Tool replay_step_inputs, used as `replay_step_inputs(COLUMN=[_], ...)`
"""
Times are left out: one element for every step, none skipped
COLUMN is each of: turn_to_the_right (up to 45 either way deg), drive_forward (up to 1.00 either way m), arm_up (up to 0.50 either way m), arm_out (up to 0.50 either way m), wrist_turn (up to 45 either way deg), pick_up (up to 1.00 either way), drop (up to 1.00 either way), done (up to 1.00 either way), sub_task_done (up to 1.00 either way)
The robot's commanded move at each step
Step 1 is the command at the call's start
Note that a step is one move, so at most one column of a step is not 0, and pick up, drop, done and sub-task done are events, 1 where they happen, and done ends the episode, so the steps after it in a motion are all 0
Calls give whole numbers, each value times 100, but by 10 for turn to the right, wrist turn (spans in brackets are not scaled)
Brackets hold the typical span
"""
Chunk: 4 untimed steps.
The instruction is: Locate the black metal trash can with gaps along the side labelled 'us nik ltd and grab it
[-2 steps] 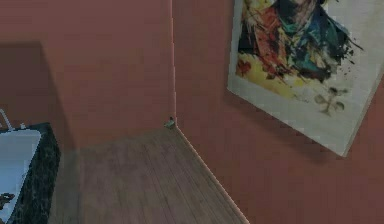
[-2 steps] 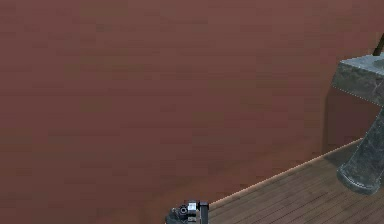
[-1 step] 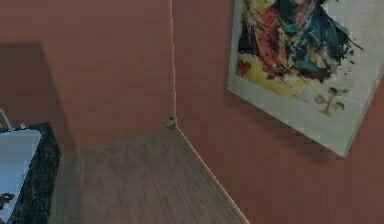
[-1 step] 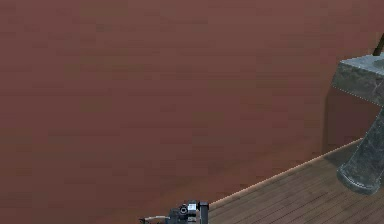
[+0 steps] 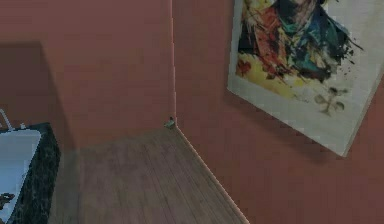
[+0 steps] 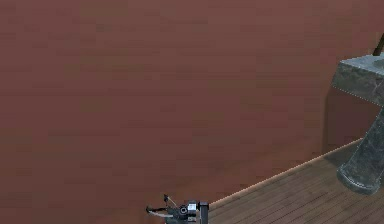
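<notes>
Trash can (image 6: 361, 166), possibly: grey cylinder, arm side view's right | hand (image 6: 158, 206) holds nothing

At six o'clock the claw (image 6: 160, 207) holds nothing before a red-brown wall (image 6: 150, 90). A grey tabletop (image 6: 362, 78) stands at three o'clock.

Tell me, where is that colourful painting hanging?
The painting hangs high on the red wall at the forward view's right, just right of the room's corner, above the wooden floor.
</notes>
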Motion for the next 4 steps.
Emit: replay_step_inputs(turn_to_the_right=[0, 0, 0, 0], drive_forward=[0, 0, 0, 0], arm_up=[0, -30, 0, 10], arm_out=[0, 0, 0, 0], wrist_turn=[240, 0, 0, 0], pick_up=[0, 0, 100, 0], drop=[0, 0, 0, 0], done=[0, 0, 0, 0], sub_task_done=[0, 0, 0, 0])
